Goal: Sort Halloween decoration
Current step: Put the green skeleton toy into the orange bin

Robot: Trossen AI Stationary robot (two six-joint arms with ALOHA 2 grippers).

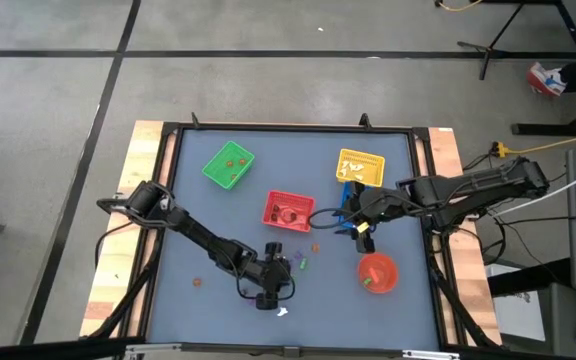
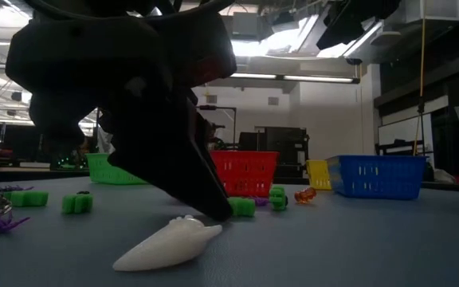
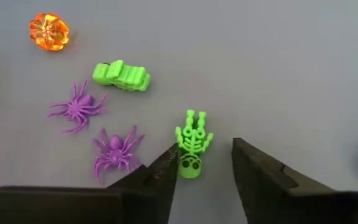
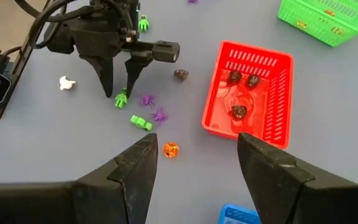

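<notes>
My left gripper (image 3: 204, 168) hangs low over the grey table (image 3: 278, 68), fingers spread a little way apart and holding nothing. A small green skeleton figure (image 3: 191, 144) lies on the table between the fingertips, its head close against one finger (image 3: 160, 171); I cannot tell if they touch. Just beyond it lie two purple spiders (image 3: 114, 151), then a ribbed green piece (image 3: 122, 75), and farther off a clear orange pumpkin (image 3: 49, 31). A small white ghost (image 4: 66, 83) rests off to one side, apart from the cluster.

My right gripper (image 4: 194, 168) is raised above the table near the middle, fingers about half open and empty. Past it sits the red basket (image 4: 272, 134) with three dark trinkets (image 4: 238, 111) inside, one more dark trinket (image 4: 180, 74) lying just outside it. The green basket (image 1: 229, 166) and yellow basket (image 1: 359, 166) stand toward the far edge, the blue basket (image 2: 377, 175) by my right arm, the round red bowl (image 1: 377, 273) nearer. No writing or labels are readable.
</notes>
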